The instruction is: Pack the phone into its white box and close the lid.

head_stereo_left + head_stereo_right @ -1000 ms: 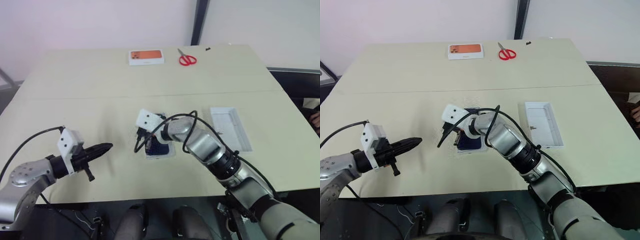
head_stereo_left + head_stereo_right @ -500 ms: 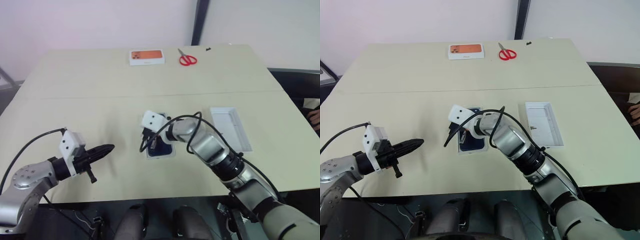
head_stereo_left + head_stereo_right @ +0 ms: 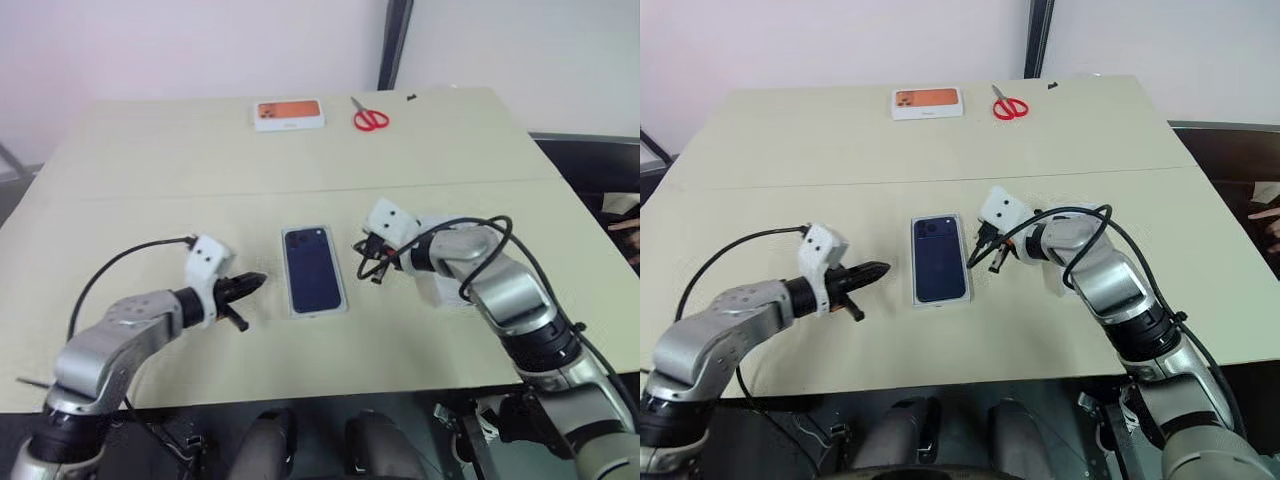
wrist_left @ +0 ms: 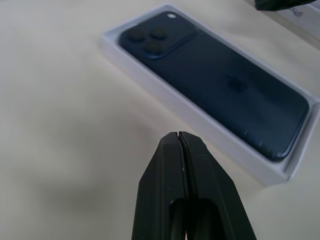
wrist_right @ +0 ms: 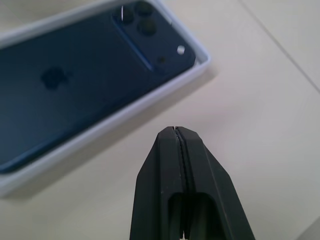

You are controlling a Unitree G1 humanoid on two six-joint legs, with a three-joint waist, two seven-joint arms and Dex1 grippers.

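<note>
Left end effector [image 3: 258,281]: one, fingers pressed together, empty, above the counter [image 3: 150,180].
Phone [image 3: 313,268]: one, camera side up, lying in the box [image 3: 317,312], between the two end effectors, just right of the left one.
Right end effector [image 3: 361,244]: one, closed, empty, just right of the phone.
Lid [image 3: 436,290]: one, under the right arm.
Scissors [image 3: 370,117]: one pair, far edge.

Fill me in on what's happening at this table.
A humanoid robot is packing a phone. The phone lies back-up in the white box at mid-table. Both grippers are shut and empty, the left gripper and the right gripper flanking the box without touching it. The lid sits behind the right arm, not yet on.
</note>
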